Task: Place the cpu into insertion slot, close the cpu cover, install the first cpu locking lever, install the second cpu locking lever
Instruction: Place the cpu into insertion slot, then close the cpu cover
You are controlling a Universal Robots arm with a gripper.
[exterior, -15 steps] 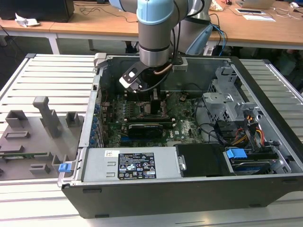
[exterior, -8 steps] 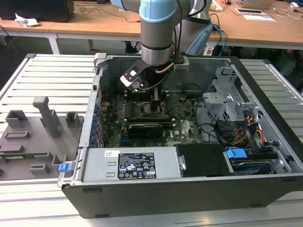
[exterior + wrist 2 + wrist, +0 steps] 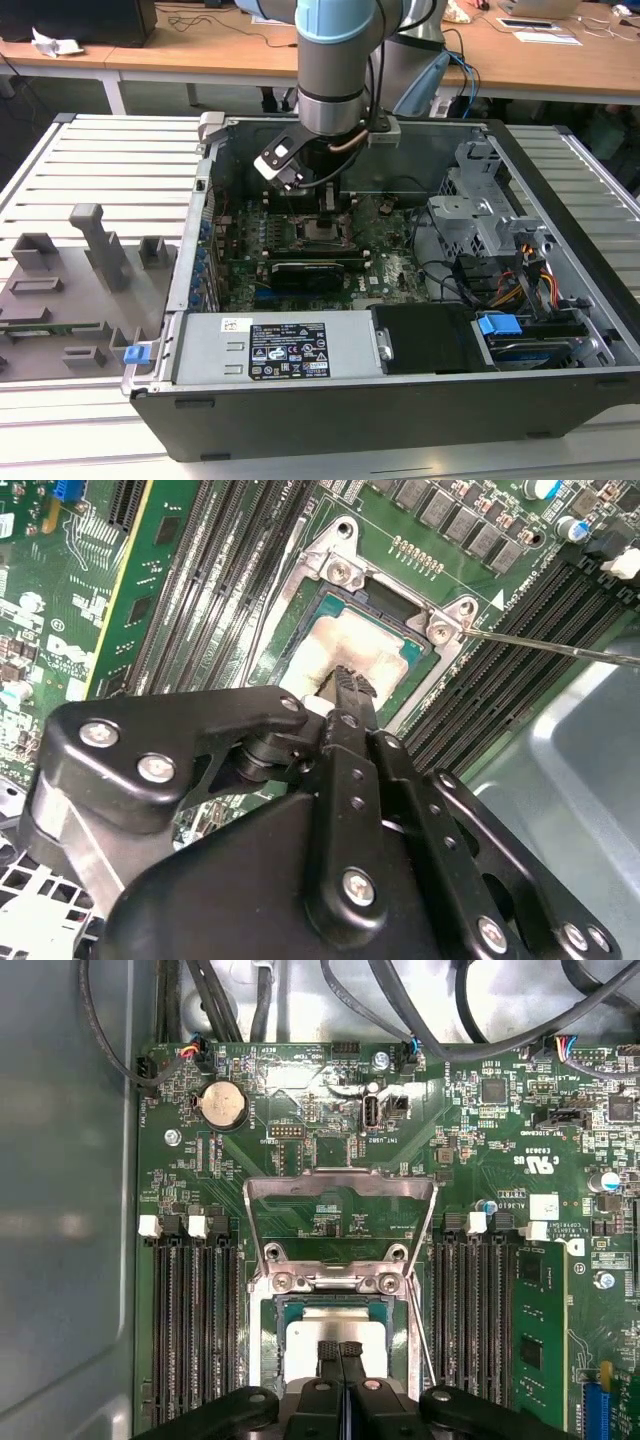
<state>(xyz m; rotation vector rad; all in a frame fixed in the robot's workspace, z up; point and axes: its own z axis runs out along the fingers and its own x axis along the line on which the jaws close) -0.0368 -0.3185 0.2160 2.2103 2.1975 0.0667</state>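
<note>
Your gripper point(image 3: 340, 1350) is pinched fully closed and empty, tips on the cpu point(image 3: 310, 1345), probably seating it in the insertion slot point(image 3: 268, 1360). The cpu cover point(image 3: 340, 1186) is flipped open for access.

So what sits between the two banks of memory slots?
In the first wrist view, the insertion slot with the cpu lying in it, and the gripper, tips shut, over the cpu.

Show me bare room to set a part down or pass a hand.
Free: the slatted table beyond the grey fixtures; the bare case panel beside the memory slots. Crowded: around the cpu, with the gripper over it and the cpu cover raised.
</note>
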